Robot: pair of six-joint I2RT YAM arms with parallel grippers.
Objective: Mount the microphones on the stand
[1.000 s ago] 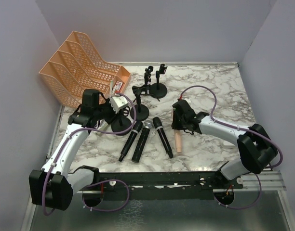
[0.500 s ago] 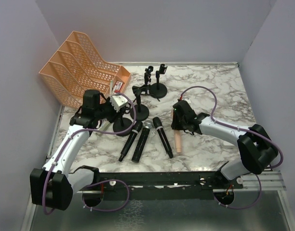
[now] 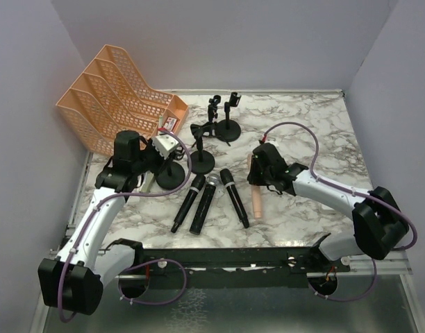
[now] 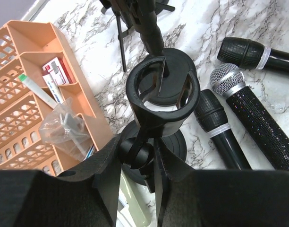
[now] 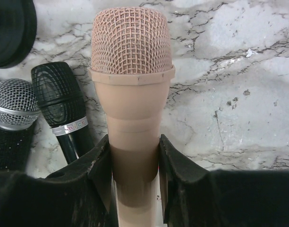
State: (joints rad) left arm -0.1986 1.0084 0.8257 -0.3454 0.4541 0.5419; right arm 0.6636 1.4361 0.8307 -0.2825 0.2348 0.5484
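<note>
One pink mic is held just off the counter at 3 o'clock of the three dark mics, with the right jaws clamped on its body just below the head. The left jaws pinch the stand at its neck, at 10 o'clock of the dark mics. Lift the pink mic level, line its handle up with the clip, and press in slowly while the left arm braces the stand against tipping.

I see three microphones lying on the table, heads pointing away from me. The silver-mesh microphone has one black microphone just left of it. Another black microphone lies to its right, and the pale pink microphone is held just above the table beyond that. The black round-based stands are upright behind it, the nearest stand to its left.
</note>
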